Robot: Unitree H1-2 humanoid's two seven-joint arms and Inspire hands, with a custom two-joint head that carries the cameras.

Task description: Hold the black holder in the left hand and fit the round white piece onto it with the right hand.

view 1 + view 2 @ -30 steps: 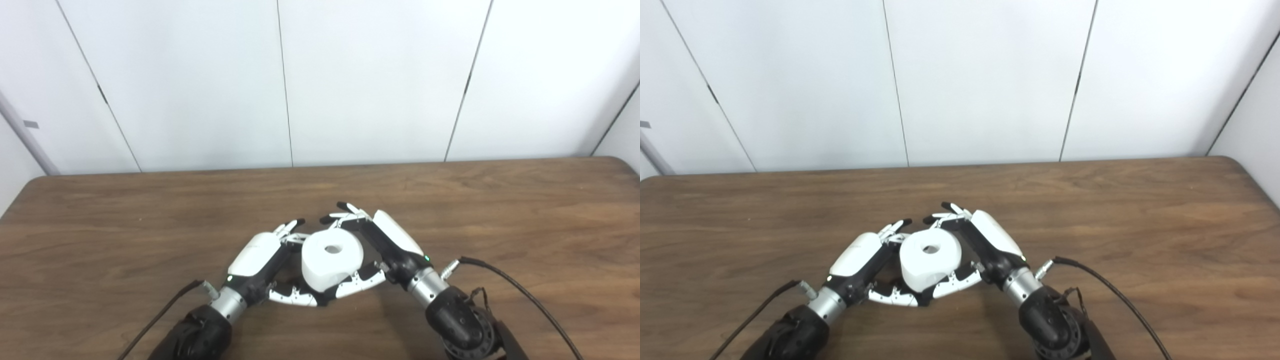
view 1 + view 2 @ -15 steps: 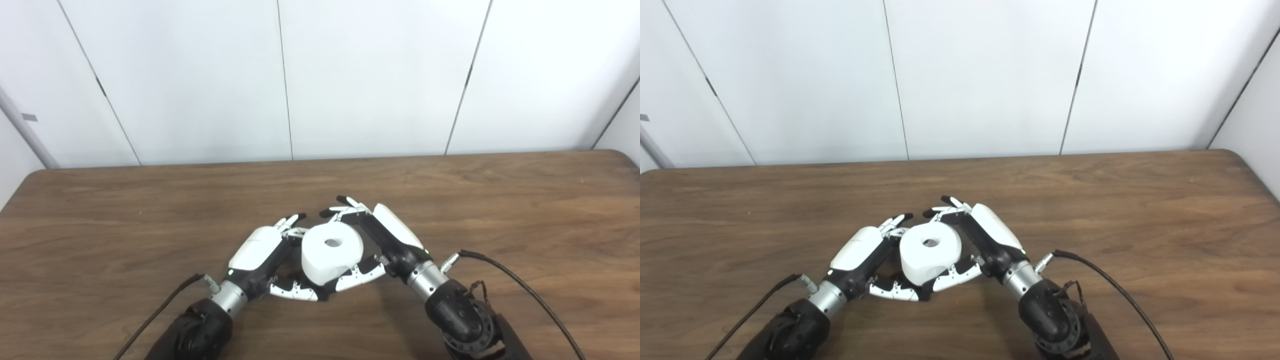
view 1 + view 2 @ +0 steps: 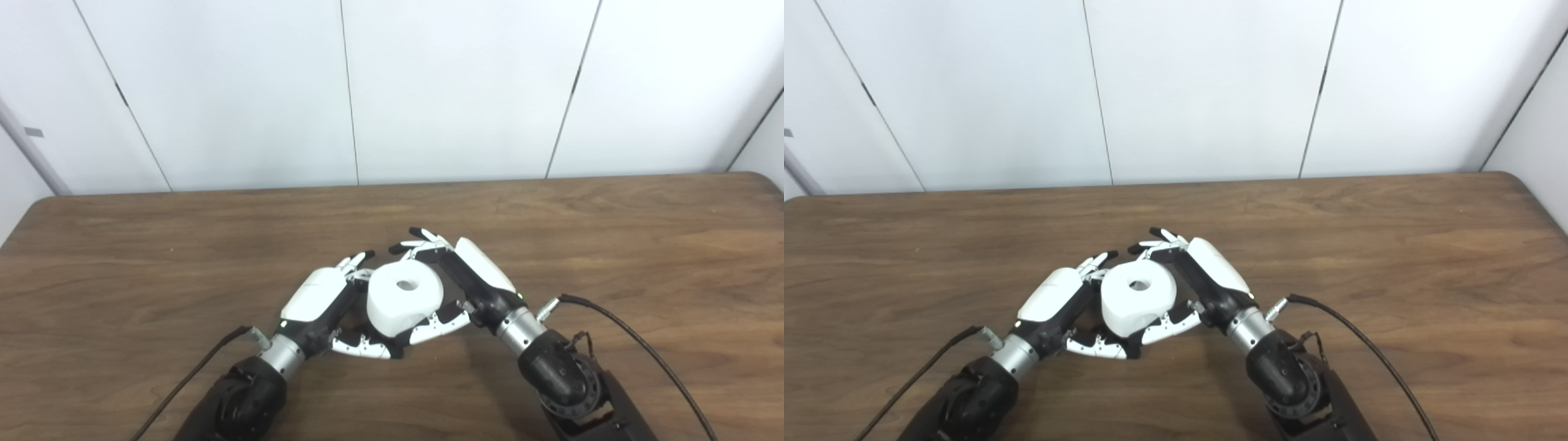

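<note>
Hands meet at the near-centre of the brown tabletop point(image 3: 184, 245), both cupped around a round white piece point(image 3: 404, 297) that looks like a paper roll with a hole in its top face. Right hand point(image 3: 471, 285) wraps it from the right: fingers point(image 3: 422, 242) curl over the far rim, thumb point(image 3: 438, 324) presses the near lower side, so it reads as clamped on the roll. Left hand point(image 3: 318, 300) sits against the roll's left side, fingers reaching behind, thumb low in front under it; black holder is not clearly visible, probably hidden under the roll and inside that palm, so cannot tell what the left hand clamps. Roll sits upright, slightly tilted toward camera, hole up. Judgement: roll is light, soft, squashes if pinched hard, surface not slippery; best held across the curved side wall with a wide light wrap, keeping the hole clear for the holder's post. Risk: crushing the core out of round or knocking the holder askew.
</note>
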